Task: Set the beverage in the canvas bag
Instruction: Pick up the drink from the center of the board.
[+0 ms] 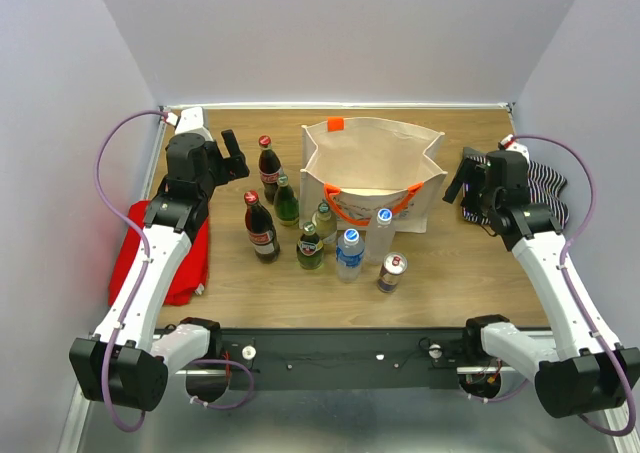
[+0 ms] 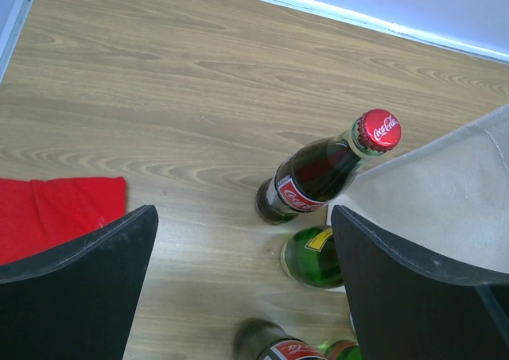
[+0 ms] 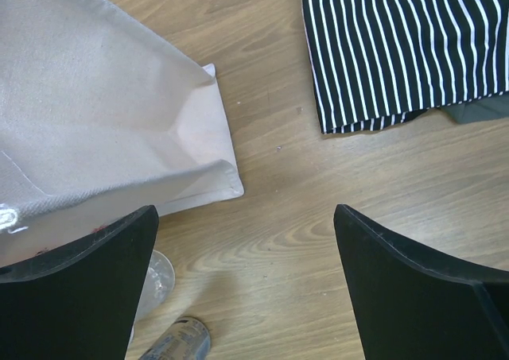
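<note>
Eight drinks crowd the desk in front & to the left of the canvas bag, which stands open-mouthed toward the back of the desk, an orange handle drooping across its front. Both arms hang released, nothing gripped: the left end effector is near the rear Coca-Cola bottle, the right end effector just beside the bag's rt wall, w/ the striped cloth behind it. No beverage is in the bag yet.

Likely risks: the bottles stand nearly touching, so wide-spread fingers coming down on one could clip a neighbour & topple tall glass, domino-style. The rear Coca-Cola bottle sits just beside the bag's left wall w/ a green bottle close by, so a sideways approach may shove the soft bag. The drooping handle could snag a bottle going in, and a careless release could tip the bag. The red cloth lies at the left edge, apart from the cluster.
</note>
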Robot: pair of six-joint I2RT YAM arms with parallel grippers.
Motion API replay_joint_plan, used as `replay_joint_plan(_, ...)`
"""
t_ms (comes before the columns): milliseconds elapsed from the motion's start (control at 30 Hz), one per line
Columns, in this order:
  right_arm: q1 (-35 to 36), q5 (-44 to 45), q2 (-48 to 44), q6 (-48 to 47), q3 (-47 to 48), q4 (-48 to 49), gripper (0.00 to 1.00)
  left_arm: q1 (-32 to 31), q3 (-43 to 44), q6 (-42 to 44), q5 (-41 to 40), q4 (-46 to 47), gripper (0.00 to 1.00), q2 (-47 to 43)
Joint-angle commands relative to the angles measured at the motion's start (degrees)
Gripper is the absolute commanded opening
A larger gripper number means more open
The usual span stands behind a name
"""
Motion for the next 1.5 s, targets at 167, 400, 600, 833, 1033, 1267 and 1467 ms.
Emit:
replay_joint_plan(167,-0.45,-1.24,-1.70,-3.74,3.34,-4.20,1.00,0.22,-0.26,-0.56,-1.20,-0.29,0.99,-0.81)
replay_joint_plan(400,-0.37,-6.15,-1.61,-5.77,6.69,-8.51,1.00,0.22,-0.18,-0.83,-1.46,-0.64,0.99,-0.54)
replay_joint_plan(600,-0.45,-11.68,-4.77,-4.89,5.02,-11.15,0.97,0.22,-0.35,-1.09,-1.81,-0.64,0.99,-0.54)
replay_joint_plan(833,-0.28,-21.88,-9.95,-3.92,2.56,-12.65,0.92,0.22,-0.70,-1.62,-1.55,-0.20,0.99,-0.19)
replay_joint_plan(1033,-0.28,-25.92,-10.93,-6.38,3.61,-13.18,0.91,0.31,0.09,-2.06,-1.29,-0.20,0.99,0.25)
replay_joint_plan(1267,-0.19,-28.04,-5.05,-10.16,9.74,-9.93,0.91,0.22,1.05,-1.70,-1.90,-0.47,0.99,-0.01)
replay_joint_plan(1467,2.00,-27.09,0.40,-10.87,16.70,-6.85,0.89,0.22,1.41,-1.35,-2.60,-0.99,0.99,-0.28)
